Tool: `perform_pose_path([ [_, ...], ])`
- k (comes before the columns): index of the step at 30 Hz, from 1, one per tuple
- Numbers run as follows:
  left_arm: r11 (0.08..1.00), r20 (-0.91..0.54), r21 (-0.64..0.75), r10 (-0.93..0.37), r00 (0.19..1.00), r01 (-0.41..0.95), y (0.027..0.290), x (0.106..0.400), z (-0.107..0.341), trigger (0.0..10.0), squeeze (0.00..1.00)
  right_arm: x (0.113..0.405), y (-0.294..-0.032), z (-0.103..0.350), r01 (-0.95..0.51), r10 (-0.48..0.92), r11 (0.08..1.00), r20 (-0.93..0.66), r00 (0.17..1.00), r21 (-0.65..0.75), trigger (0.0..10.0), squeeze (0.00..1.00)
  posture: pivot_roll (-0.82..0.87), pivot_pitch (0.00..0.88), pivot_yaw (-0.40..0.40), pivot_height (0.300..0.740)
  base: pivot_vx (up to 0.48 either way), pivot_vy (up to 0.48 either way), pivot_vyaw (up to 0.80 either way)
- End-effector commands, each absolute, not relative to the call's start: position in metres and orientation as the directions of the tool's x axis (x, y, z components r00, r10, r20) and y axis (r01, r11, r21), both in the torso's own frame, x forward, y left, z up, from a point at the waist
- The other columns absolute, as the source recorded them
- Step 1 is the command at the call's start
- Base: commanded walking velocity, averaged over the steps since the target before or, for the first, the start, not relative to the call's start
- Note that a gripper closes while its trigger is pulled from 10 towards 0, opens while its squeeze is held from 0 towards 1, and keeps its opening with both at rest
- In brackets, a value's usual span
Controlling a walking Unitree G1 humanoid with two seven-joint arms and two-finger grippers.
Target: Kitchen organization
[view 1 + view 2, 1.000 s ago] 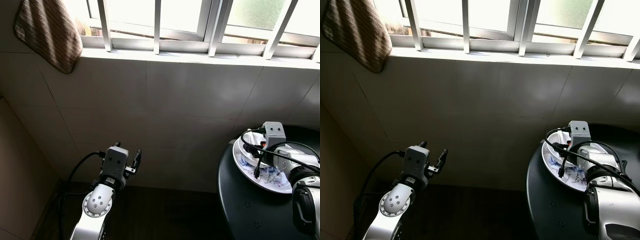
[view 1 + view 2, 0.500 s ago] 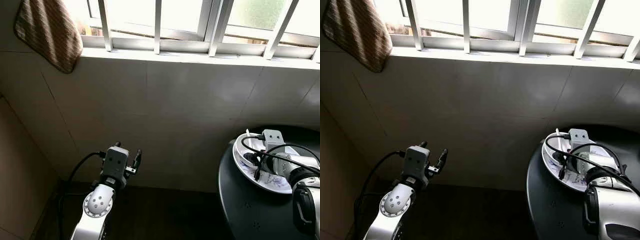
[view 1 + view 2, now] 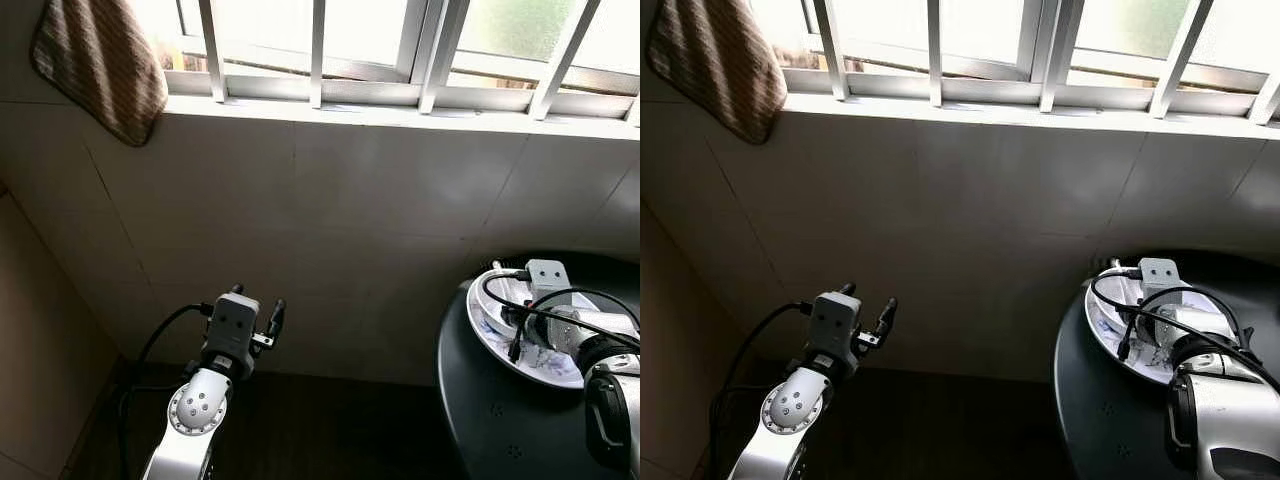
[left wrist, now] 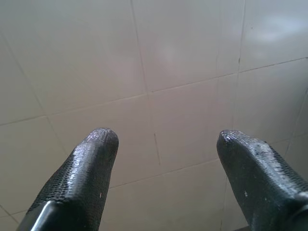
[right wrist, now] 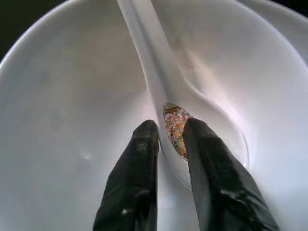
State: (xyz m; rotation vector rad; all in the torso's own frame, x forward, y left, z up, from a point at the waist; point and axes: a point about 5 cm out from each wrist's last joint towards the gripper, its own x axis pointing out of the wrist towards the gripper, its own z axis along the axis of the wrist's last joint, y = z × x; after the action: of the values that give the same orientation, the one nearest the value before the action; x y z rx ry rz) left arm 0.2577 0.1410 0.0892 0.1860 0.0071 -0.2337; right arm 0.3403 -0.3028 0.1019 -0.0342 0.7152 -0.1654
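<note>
- Right gripper [image 5: 166, 132] reached down into a white bowl [image 5: 57, 120]; its two black fingers [image 5: 137, 159] were nearly together, pinching the rim of a white ceramic spoon [image 5: 168, 91].
- Spoon lay inside the bowl, its scoop between the fingertips and showing a small coloured pattern; the handle ran away from the gripper toward the bowl's far rim.
- Bowl sat on a white plate [image 3: 487, 335] with blue markings, directly under the right wrist.
- Plate rested on a dark round table [image 3: 490, 420] beside the tiled wall [image 3: 380, 220].
- Left gripper [image 4: 163, 139] was held well away from the table, fingers apart and empty, facing the wall tiles.
- Above: a barred window [image 3: 400, 50]; a brown striped cloth [image 3: 100, 65] hung at its far left end.
</note>
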Motion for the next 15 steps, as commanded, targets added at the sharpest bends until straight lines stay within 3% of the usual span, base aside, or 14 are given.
perform_pose_path([
  [1,0.955,-0.039,0.184,-0.231,0.972,0.234,0.140,0.258,0.087,10.0,0.00,0.350,-0.305,0.120,0.151,-0.194,0.981,-0.593,0.781,-0.123,0.0,0.00,0.04,0.000,-0.067,0.740,0.000,0.000,0.00],
  [15,0.954,-0.041,0.186,-0.231,0.972,0.234,0.139,0.257,0.086,10.0,0.00,0.375,-0.273,0.141,0.100,-0.221,0.945,-0.385,0.896,-0.311,0.0,0.00,0.05,0.000,-0.068,0.740,0.000,0.000,0.00],
])
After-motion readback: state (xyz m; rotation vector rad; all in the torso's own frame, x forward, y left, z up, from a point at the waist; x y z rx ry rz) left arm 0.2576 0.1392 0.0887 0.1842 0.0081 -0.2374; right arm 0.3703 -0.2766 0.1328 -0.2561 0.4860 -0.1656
